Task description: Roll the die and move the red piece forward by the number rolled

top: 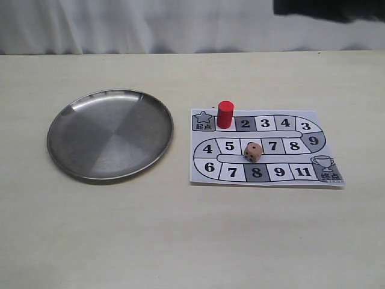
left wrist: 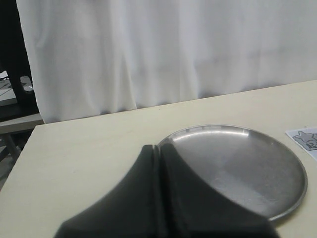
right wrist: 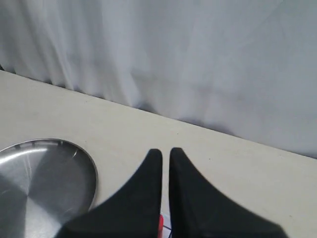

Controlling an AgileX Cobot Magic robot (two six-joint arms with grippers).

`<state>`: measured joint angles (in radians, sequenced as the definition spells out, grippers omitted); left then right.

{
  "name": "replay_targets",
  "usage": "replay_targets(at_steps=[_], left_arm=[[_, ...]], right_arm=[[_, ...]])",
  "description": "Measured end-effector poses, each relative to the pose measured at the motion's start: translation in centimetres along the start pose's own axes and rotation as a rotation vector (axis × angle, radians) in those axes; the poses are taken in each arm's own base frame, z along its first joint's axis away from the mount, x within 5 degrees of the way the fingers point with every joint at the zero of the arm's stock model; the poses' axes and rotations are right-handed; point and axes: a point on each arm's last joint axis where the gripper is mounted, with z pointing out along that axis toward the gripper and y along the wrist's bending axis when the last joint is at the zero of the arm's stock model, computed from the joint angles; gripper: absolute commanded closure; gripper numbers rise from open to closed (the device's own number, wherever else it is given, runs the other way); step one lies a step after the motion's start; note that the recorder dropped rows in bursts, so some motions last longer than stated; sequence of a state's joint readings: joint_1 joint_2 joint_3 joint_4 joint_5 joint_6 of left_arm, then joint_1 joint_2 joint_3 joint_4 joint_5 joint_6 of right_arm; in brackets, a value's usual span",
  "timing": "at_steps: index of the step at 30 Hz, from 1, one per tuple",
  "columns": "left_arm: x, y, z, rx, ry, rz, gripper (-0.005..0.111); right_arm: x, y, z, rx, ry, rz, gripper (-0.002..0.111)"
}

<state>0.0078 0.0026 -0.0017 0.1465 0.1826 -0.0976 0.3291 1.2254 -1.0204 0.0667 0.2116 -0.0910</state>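
The red piece (top: 225,114) stands upright on the paper board (top: 277,156), on the square just right of the star square. The die (top: 253,152) rests on the board's middle row, between the squares marked 5 and 7. Only part of my right arm shows in the exterior view. In the left wrist view my left gripper (left wrist: 157,147) is shut and empty, above the steel plate's (left wrist: 247,168) near rim. My right gripper (right wrist: 165,151) has its fingers almost together with nothing between them; a sliver of the red piece (right wrist: 160,225) shows below the gap.
A round steel plate (top: 110,135) lies empty on the table left of the board. A white curtain hangs behind the table's far edge. The board's star corner (left wrist: 304,137) shows in the left wrist view.
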Motion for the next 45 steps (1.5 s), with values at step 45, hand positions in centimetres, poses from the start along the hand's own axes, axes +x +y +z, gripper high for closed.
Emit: replay_targets(at_steps=[45], left_arm=[[0.0, 0.0, 0.0, 0.0, 0.0, 0.0, 0.107]], right_arm=[[21.6, 0.7, -16.1, -0.001, -0.389, 0.101, 0.104]])
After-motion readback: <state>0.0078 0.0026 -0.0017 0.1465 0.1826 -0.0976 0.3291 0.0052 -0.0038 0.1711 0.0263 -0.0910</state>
